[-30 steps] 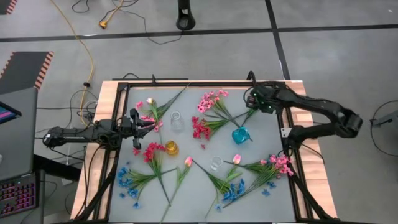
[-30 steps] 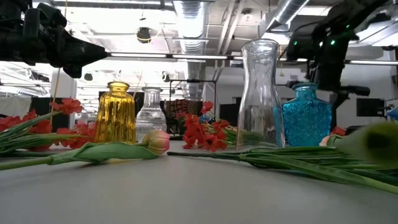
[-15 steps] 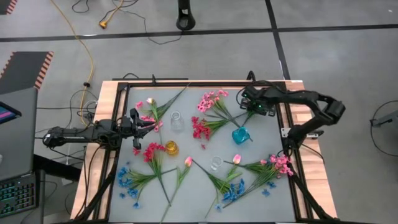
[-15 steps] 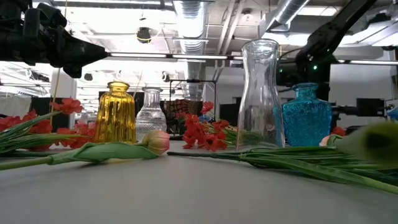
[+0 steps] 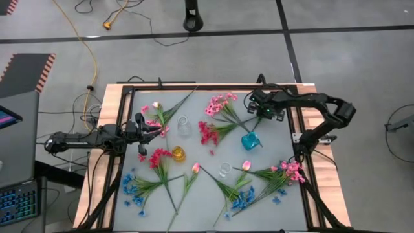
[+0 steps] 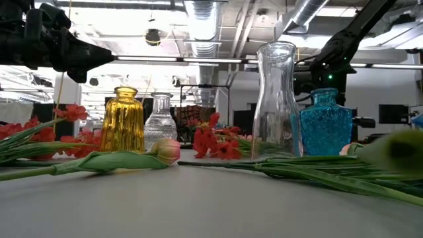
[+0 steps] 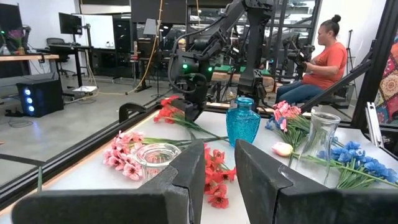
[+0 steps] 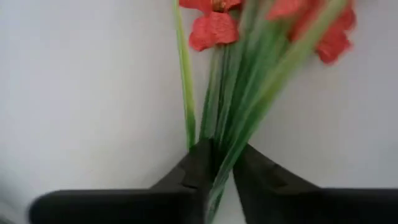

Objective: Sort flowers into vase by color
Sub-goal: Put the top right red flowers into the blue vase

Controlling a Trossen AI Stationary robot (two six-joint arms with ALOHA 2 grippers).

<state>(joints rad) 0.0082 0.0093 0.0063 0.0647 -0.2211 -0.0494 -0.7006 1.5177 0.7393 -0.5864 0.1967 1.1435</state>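
Flowers lie scattered on the grey table (image 5: pixel 213 77): pink (image 5: pixel 220 103), red (image 5: pixel 158 157) and blue (image 5: pixel 132 188) sprigs. A red sprig (image 5: pixel 208 133) lies with its green stems running toward the far right. My right gripper (image 5: pixel 257 111) is down on those stems and shut on them. A blue vase (image 5: pixel 250 140), a yellow vase (image 5: pixel 178 154) and two clear vases (image 5: pixel 184 126) (image 5: pixel 224 169) stand upright. My left gripper (image 5: pixel 139 126) waits level at the left edge, open (image 7: pixel 214 171) and with nothing between its fingers. My right gripper pinches the red sprig's bundle of green stems (image 8: pixel 229 134) between its two fingers, at the end away from the blossoms. The fingers come steeply from above. The red blossoms (image 8: pixel 211 28) lie on the table beyond the fingertips.
A black frame (image 5: pixel 194 86) rims the table. A pink sprig (image 5: pixel 291 169) and a blue one (image 5: pixel 242 200) lie at the near right, pink tulips (image 5: pixel 195 168) in the middle. A person (image 7: pixel 320 56) sits beyond the table's right side.
My right gripper has come down and slightly toward the table's left onto the red sprig's stems, and its fingers have shut on them.
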